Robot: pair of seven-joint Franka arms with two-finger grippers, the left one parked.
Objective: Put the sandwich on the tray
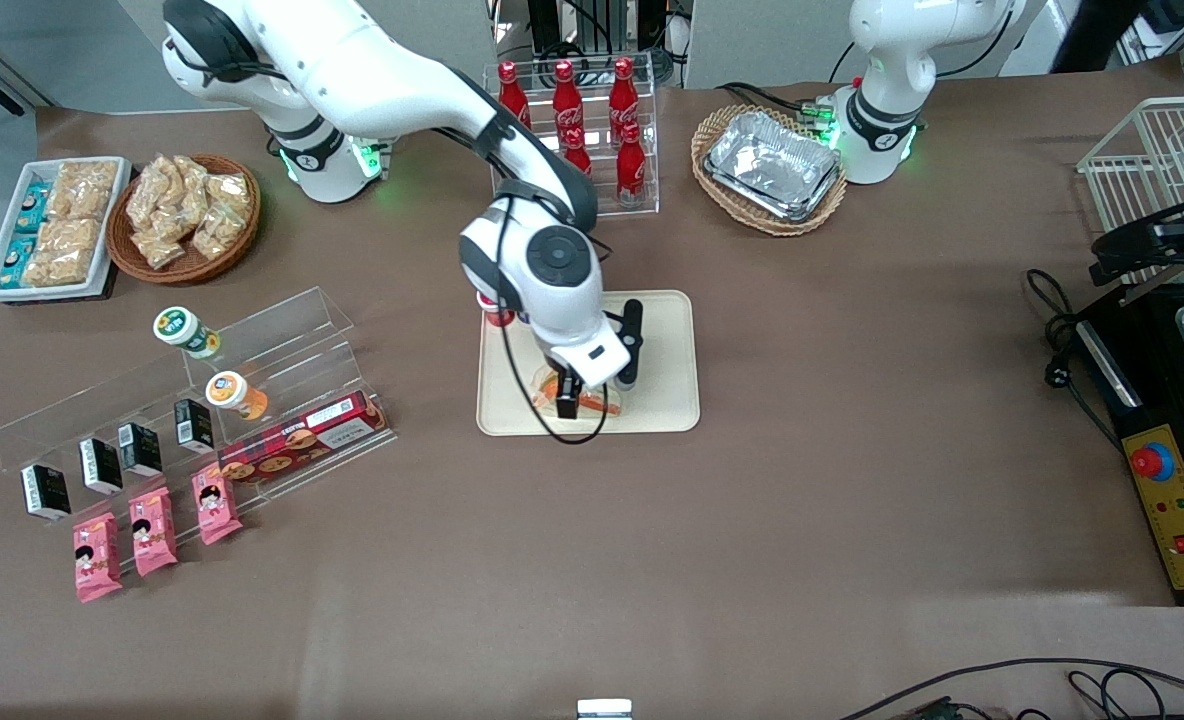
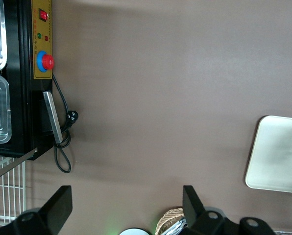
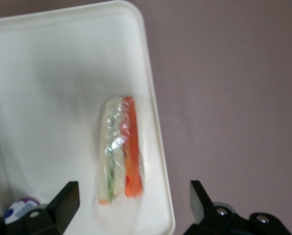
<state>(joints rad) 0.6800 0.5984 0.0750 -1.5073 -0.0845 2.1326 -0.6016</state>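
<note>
The sandwich (image 3: 119,152), a wedge in clear wrap with pale bread and orange and green layers, lies flat on the cream-beige tray (image 3: 48,88), close to the rim nearest the front camera. In the front view the arm hides most of the sandwich (image 1: 595,405), which rests on the tray (image 1: 664,398). My gripper (image 1: 600,368) is well above it, open, with nothing between its fingers. In the right wrist view the wrap's end shows between the fingers, well below them. The tray's edge (image 2: 276,159) also shows in the left wrist view.
A small red-capped container (image 1: 497,312) stands on the tray beside the arm. A rack of cola bottles (image 1: 577,110) and a basket of foil trays (image 1: 770,168) lie farther from the camera. An acrylic shelf of snacks (image 1: 202,400) sits toward the working arm's end.
</note>
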